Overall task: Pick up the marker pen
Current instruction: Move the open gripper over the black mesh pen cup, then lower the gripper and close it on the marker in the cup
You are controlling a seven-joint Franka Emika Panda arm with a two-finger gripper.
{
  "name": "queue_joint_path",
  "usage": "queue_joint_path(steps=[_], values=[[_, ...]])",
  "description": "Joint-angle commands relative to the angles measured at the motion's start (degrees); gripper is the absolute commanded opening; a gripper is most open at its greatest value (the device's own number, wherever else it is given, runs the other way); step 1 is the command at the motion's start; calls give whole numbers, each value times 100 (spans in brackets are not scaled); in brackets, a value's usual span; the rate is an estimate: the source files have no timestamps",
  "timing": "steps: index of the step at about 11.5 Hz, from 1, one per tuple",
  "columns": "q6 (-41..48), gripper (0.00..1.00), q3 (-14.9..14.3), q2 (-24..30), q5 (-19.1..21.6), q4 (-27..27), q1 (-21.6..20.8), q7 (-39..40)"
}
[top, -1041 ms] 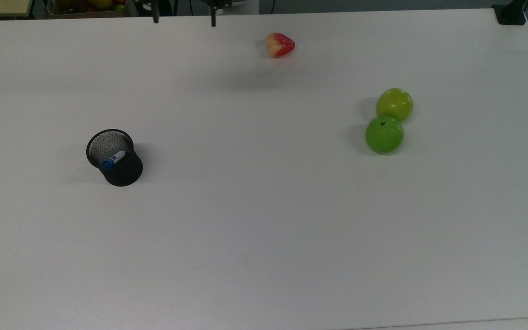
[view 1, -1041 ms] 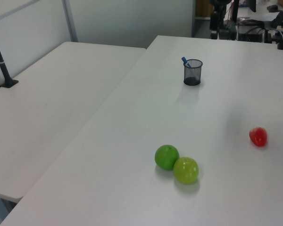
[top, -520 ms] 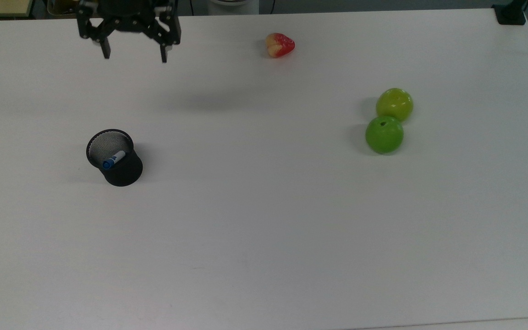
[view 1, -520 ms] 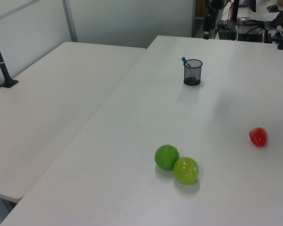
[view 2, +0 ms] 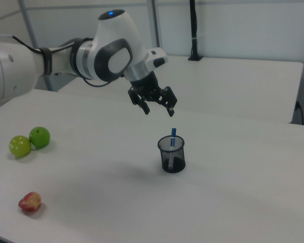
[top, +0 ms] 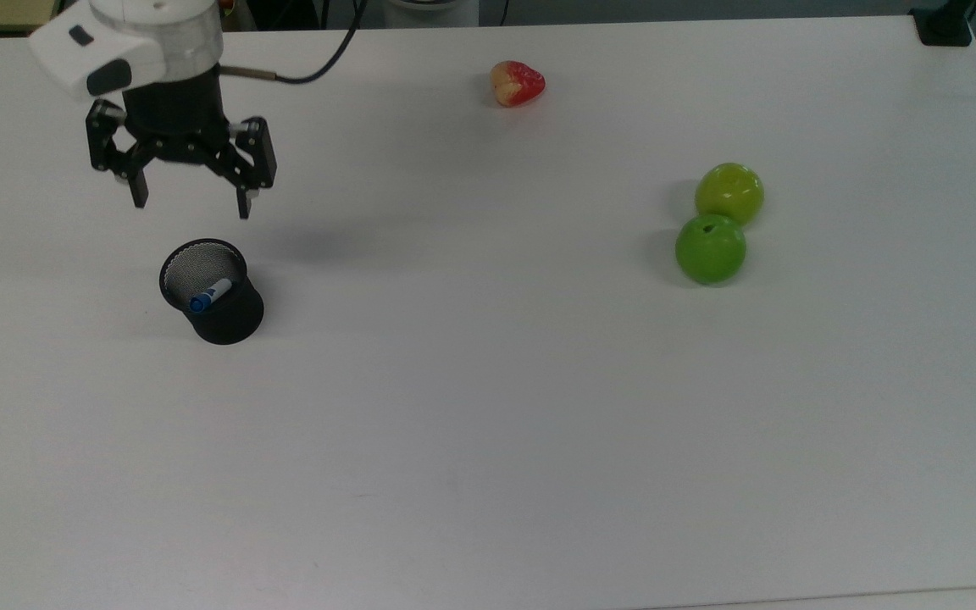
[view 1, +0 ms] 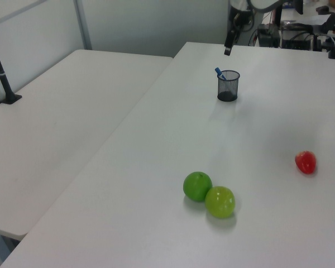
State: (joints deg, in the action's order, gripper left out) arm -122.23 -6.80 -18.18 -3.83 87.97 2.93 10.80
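- The white table spans the top view; in the left view a second white table butts against it on the left view's left.
- The Franka arm, white with dark joints, reaches in from the right view's left; in the top view its wrist enters at the upper left corner.
- The gripper hangs in the air with its black fingers pointing down and spread wide, holding nothing. In the top view it sits just above the cup; in the right view it is above the cup and a little to the right view's left, clear of the pen's tip.
- Two green apples touch each other at the top view's right: a darker one and a yellower one just behind it.
- A black mesh pen cup stands upright at the top view's left, well apart from the fruit; it also shows in the right view.
- A red and yellow strawberry-like fruit lies near the top view's far edge.
- The marker pen stands tilted inside the cup, leaning on the rim, blue cap up. In the right view its blue end pokes above the rim.
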Motion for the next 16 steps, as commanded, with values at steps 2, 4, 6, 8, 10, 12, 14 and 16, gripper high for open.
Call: queue_joint_path(steps=[2,4,6,8,10,12,14,16], values=[[-1011,100,-15,-563,-38,62,41,72],[-1319,100,-15,-783,-47,62,94,72],[-1575,100,-15,-915,-30,80,128,72],[-1690,93,-15,-986,-4,89,146,54],[-1708,68,-15,-1003,5,106,138,54],[-1708,55,-15,-1012,5,115,129,54],[-1708,44,-15,-1012,5,115,120,54],[-1699,31,-15,-1012,5,115,129,54]])
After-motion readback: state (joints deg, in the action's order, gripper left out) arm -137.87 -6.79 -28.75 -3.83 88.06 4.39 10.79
